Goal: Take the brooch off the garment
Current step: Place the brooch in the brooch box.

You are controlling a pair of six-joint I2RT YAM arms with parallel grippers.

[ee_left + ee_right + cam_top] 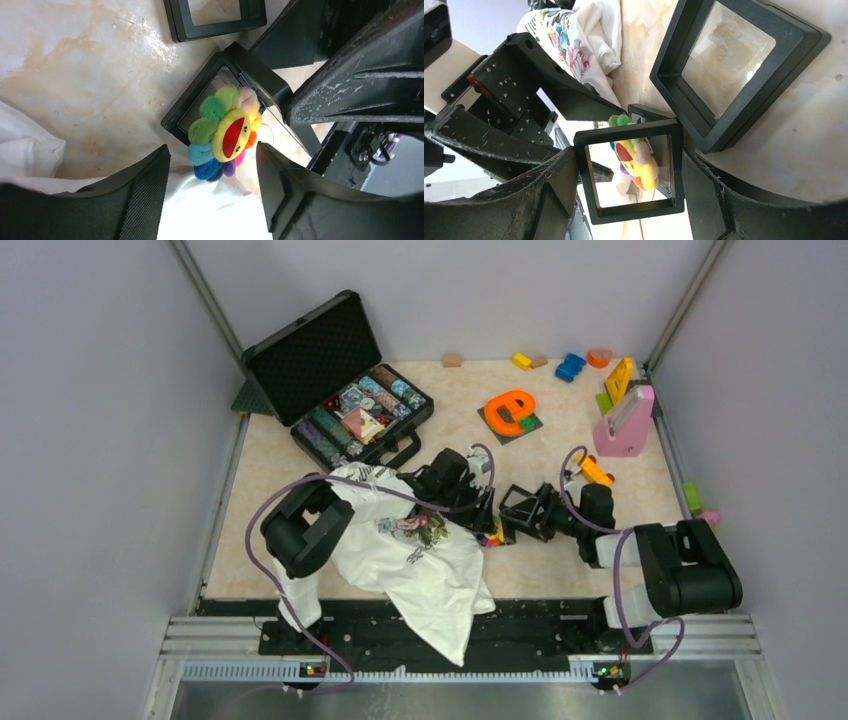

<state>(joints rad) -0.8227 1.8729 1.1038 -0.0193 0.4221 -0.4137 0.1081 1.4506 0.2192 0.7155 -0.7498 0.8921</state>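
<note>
The brooch [226, 134] is a small plush flower with rainbow petals and a yellow face with a red mouth. It lies at the edge of the white garment [210, 215], touching the cloth. My left gripper [211, 152] is open, one finger on each side just short of the brooch. My right gripper [629, 175] is shut on a black square frame [591, 175] with a clear window, and the brooch [638, 159] shows through it. In the top view the brooch [492, 537] sits between the left gripper [487, 515] and the right gripper [512, 524], at the right edge of the floral-print garment [430, 575].
A second black frame [736, 65] lies flat on the table beside the held one. An open black case [345, 390] with small items stands at the back left. An orange letter toy [510, 410], a pink holder [625, 425] and loose blocks [570, 365] are at the back right.
</note>
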